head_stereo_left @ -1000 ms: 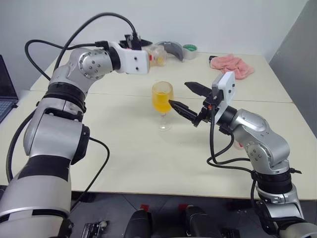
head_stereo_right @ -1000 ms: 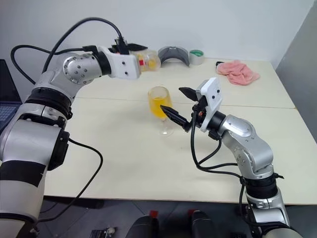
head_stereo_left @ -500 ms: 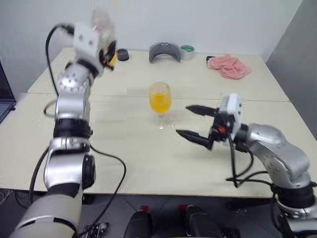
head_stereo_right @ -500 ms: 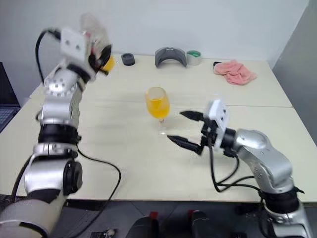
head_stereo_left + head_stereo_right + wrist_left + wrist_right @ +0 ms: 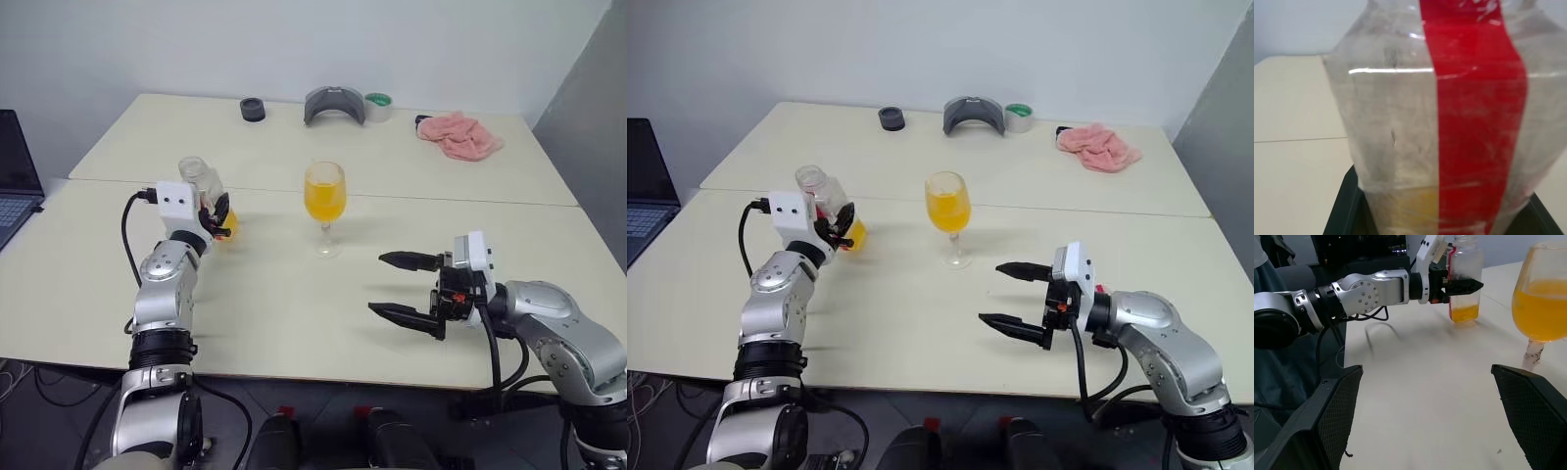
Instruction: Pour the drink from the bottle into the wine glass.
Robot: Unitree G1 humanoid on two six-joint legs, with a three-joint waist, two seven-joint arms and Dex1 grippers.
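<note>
Silver-grey arms [image 5: 167, 284], black cables, white wrist blocks, black-fingered end effectors [image 5: 402, 289].

The bottle [image 5: 1449, 122] has its top and base cut off from view in the left wrist picture.

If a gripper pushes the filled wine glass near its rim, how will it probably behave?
The clear stemmed wine glass would probably tip easily: its orange drink sits high above a thin stem and small foot. It looks like thin glass, so likely fragile. The liquid could spill over.
</note>
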